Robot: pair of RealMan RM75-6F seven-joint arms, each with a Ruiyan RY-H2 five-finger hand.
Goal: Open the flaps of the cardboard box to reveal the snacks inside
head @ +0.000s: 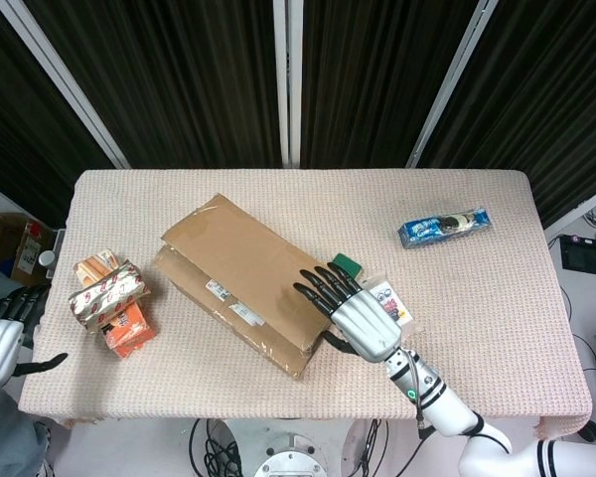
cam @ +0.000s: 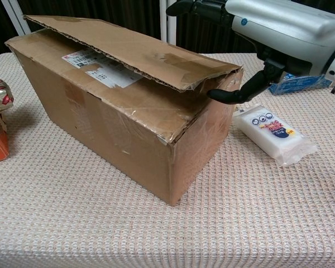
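The box sits in the middle of the table, and its top flap is up just a little. The right hand is above the box's right end, fingers spread, holding nothing. The left hand is off the table's left edge, open too.

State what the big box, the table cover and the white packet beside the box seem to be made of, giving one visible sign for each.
Cardboard box: brown corrugated cardboard, matte; fluting shows along the flap edge, with glossy tape patches.
Table cover: apparently a woven or knitted cloth, pale, with a waffle-like texture.
White packet: likely a thin plastic wrapper, glossy, with a crimped clear end.
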